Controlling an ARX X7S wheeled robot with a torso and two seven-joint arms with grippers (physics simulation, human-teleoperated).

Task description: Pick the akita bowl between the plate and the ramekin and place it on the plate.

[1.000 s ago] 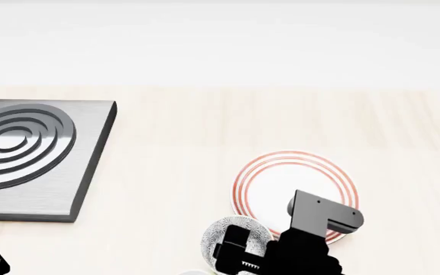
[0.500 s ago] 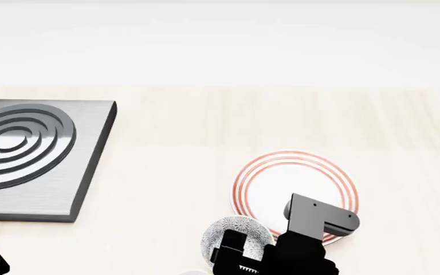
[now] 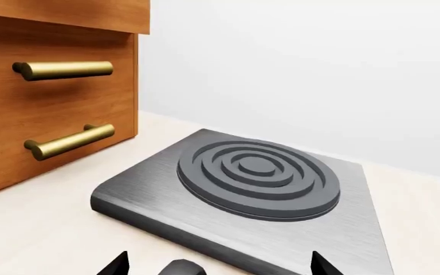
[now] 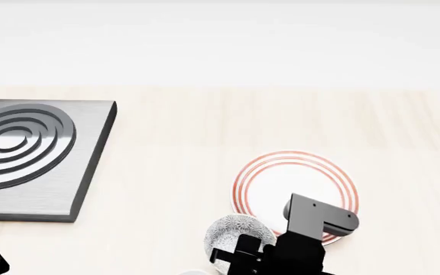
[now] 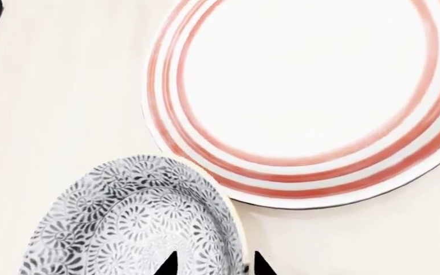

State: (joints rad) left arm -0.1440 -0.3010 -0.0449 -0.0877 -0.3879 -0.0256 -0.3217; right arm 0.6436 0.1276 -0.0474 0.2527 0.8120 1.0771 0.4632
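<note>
The akita bowl (image 4: 238, 231) (image 5: 128, 226), grey-speckled, stands at the plate's near-left edge. My right gripper (image 4: 239, 256) (image 5: 212, 264) straddles the bowl's rim, one fingertip inside and one outside, shut on that wall. The plate (image 4: 292, 189) (image 5: 304, 91), white with red rings, lies just beyond the bowl and is partly covered by my right arm in the head view. The ramekin is cut off by the head view's lower edge and I cannot make it out. My left gripper (image 3: 218, 266) hangs open with nothing in it, facing the burner.
A grey square burner plate (image 4: 29, 154) (image 3: 258, 177) with raised rings lies at the far left of the light wooden counter (image 4: 204, 143). Wooden drawers with brass handles (image 3: 59, 109) stand beside it. A white wall runs along the back.
My right gripper has slid a little toward the bowl and closed on its rim. The bowl has shifted slightly up and toward the plate. The left arm has stayed still.
</note>
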